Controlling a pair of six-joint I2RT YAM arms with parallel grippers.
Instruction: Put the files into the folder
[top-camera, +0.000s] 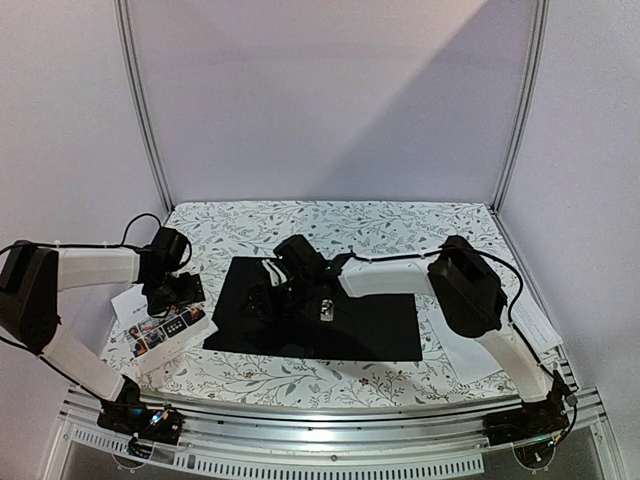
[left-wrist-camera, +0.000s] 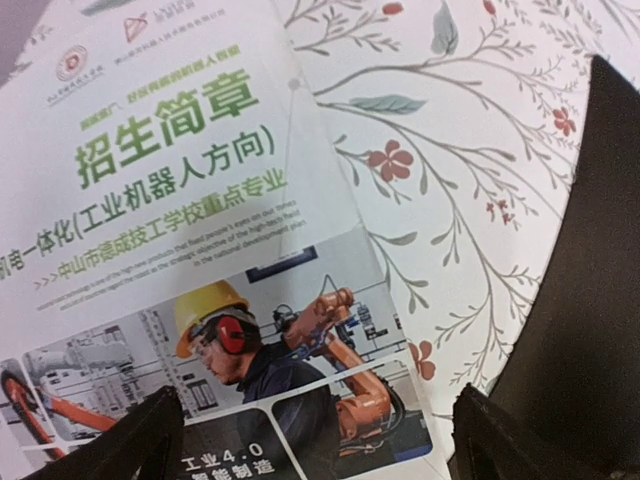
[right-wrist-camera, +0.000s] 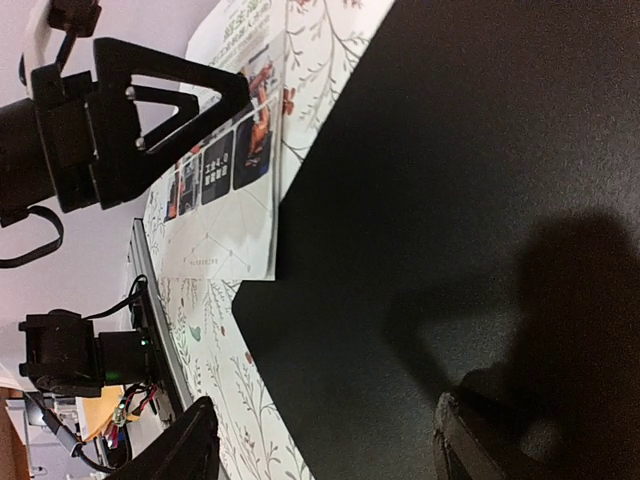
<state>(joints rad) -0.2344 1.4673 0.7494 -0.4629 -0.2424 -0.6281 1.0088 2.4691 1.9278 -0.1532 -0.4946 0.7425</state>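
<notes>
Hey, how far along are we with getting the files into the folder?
Done: the folder lies open, black inside up. In hand: left gripper hangs over the leaflet, jaws open, nothing gripped. Left: the leaflet and the white sheets by the right arm are both outside the folder.

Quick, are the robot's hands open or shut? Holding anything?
Left gripper: open, empty, over the leaflet.
Right gripper: open, empty, over the folder.

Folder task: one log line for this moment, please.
folder: open | leaflet: outside, left of it | left gripper: open over leaflet | right gripper: open over folder
</notes>
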